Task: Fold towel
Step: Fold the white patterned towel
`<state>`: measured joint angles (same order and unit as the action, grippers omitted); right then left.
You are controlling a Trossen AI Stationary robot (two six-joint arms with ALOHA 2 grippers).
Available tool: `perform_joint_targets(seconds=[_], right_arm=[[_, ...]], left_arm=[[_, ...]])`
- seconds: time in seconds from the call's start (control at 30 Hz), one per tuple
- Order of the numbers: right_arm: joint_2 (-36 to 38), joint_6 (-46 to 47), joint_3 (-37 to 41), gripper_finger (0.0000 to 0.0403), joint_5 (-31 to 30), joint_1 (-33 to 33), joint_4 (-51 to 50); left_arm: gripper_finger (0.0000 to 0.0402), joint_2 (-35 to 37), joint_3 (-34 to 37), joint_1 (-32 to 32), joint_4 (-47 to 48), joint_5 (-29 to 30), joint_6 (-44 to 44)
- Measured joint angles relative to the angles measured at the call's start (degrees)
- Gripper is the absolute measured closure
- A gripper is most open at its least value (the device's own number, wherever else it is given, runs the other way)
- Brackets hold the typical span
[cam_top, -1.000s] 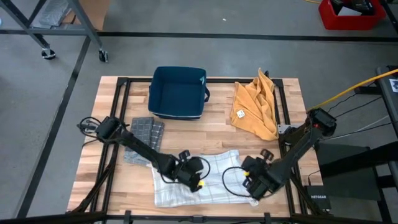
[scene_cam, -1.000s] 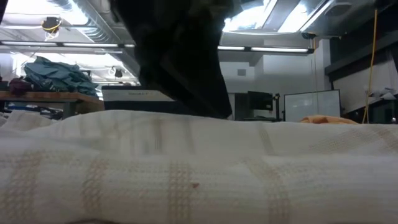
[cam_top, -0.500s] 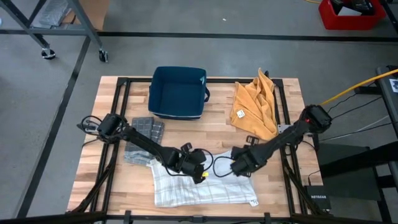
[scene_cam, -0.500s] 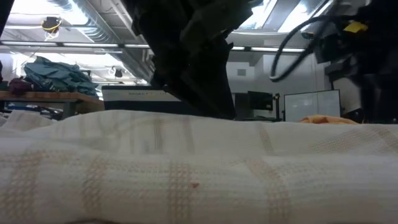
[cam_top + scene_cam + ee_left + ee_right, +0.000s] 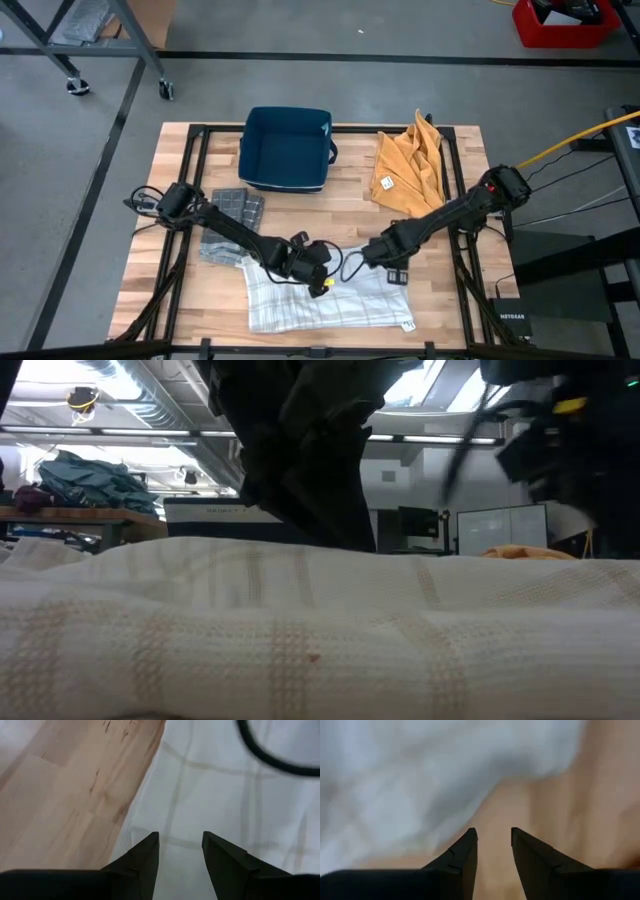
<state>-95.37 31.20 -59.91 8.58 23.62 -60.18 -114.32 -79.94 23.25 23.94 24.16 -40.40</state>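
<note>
A white towel (image 5: 330, 300) with faint tan grid lines lies flat on the near part of the wooden table, and it fills the foreground of the low view (image 5: 300, 640). My left gripper (image 5: 316, 268) is open and low over the middle of the towel's far part; its wrist view (image 5: 180, 840) shows the towel (image 5: 225, 795) close to its edge beside bare wood. My right gripper (image 5: 386, 254) is open by the towel's far-right edge. Its wrist view (image 5: 494, 834) shows bare wood between its fingers and the blurred towel (image 5: 420, 770) just beyond. My left gripper points its open fingers (image 5: 147, 850) down at the middle of the towel's far part (image 5: 180, 820), near the edge. I cannot tell whether the tips touch the cloth.
A dark blue bin (image 5: 287, 148) stands at the far middle of the table. A crumpled orange cloth (image 5: 410, 170) lies far right, and a folded grey cloth (image 5: 230, 220) lies left of the towel. Black frame rails (image 5: 200, 200) run along the table's sides.
My right gripper has moved from the towel's near-right corner toward the far edge and leftward, and now sits by the towel's far-right edge. My left gripper has shifted slightly toward the far edge.
</note>
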Motion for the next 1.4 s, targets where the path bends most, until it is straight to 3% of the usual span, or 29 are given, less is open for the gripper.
perform_joint_targets(seconds=[0.13,0.3,0.43,0.9,1.4], right_arm=[[0.2,0.8,-0.1,0.0279,9.2,0.4,-6.4],[0.4,7.3,-0.1,0.0279,10.4,1.7,-2.8],[0.4,8.9,-0.1,0.0279,9.1,4.1,3.1],[0.4,18.4,-0.1,0.0279,-2.5,10.4,4.9],[-0.6,21.2,1.2,0.0279,-5.1,10.6,6.0]], left_arm=[[0.0259,0.0,0.0,0.0,1.4,0.0,1.6],[0.0259,0.0,0.0,-0.1,1.5,0.0,1.6],[0.0259,0.0,0.0,-0.4,1.5,0.0,1.6],[0.0259,0.0,0.0,-1.1,1.4,0.0,1.4],[0.0259,0.0,0.0,-0.9,0.9,-0.4,1.2]])
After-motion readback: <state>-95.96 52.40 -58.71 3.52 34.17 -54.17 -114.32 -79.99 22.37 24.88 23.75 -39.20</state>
